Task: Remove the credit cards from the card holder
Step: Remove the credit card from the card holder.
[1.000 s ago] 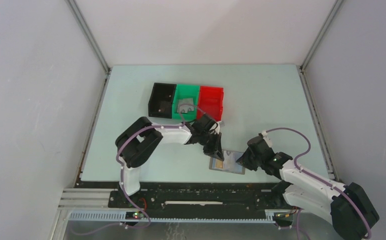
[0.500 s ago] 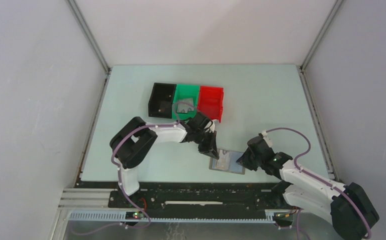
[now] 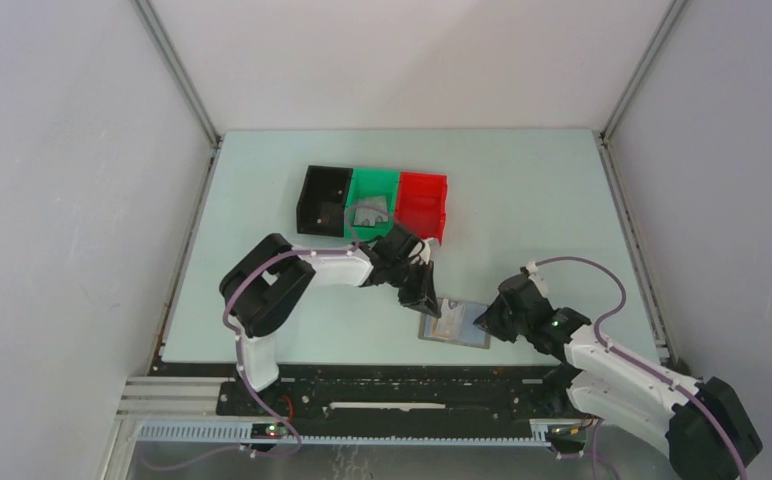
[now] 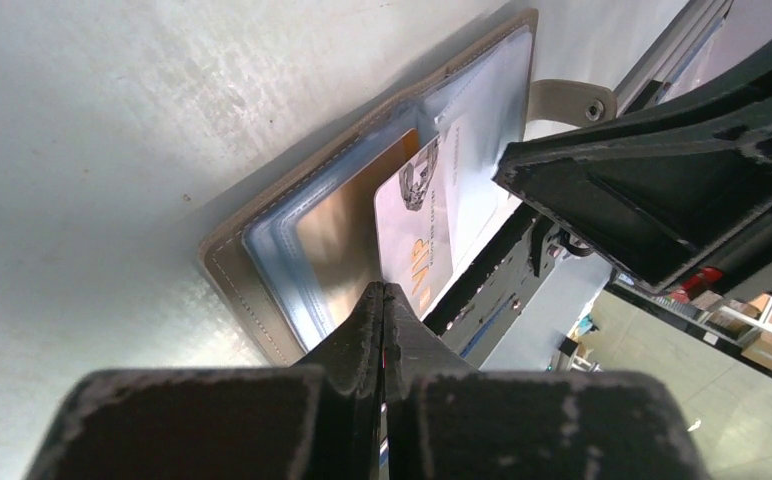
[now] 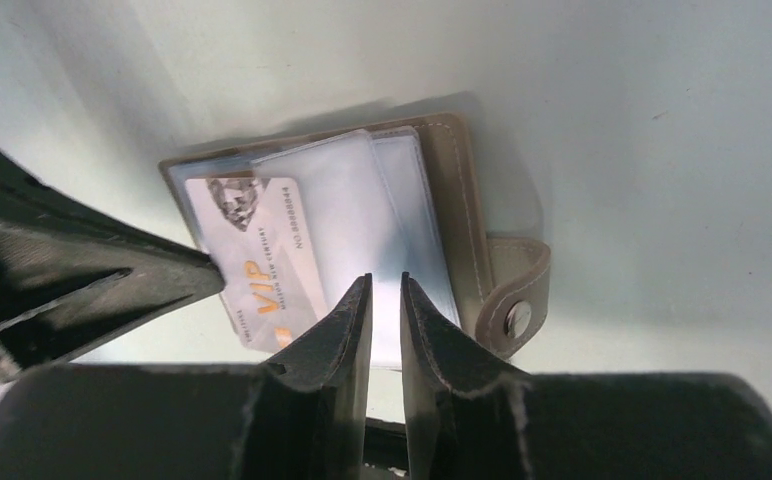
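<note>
Since a second ago the left gripper point(image 3: 424, 297) had drawn back toward 10 o'clock, with a pale card point(image 4: 430, 235) now partway out of the holder point(image 3: 457, 328). Its fingers were clamped on that card's edge. The right gripper point(image 5: 385, 292), fingers a sliver apart, hovered just over the holder's clear sleeves at its 3 o'clock side. A tan card point(image 4: 340, 240) lay pocketed. The holder lay open at the table's point(image 3: 522, 200) 6 o'clock.

Two grippers crowd the open card holder point(image 3: 459, 331) at the table's point(image 3: 542, 200) near edge. The left gripper point(image 3: 430, 305), pinching the VIP card point(image 5: 262, 260), blocks its left side. The right gripper point(image 3: 482, 322), jaws barely parted, hovers just over its right half. The black bin point(image 3: 322, 200), green bin point(image 3: 374, 195) and red bin point(image 3: 423, 200) wall off the back-left, and bare tabletop lies to the right.
</note>
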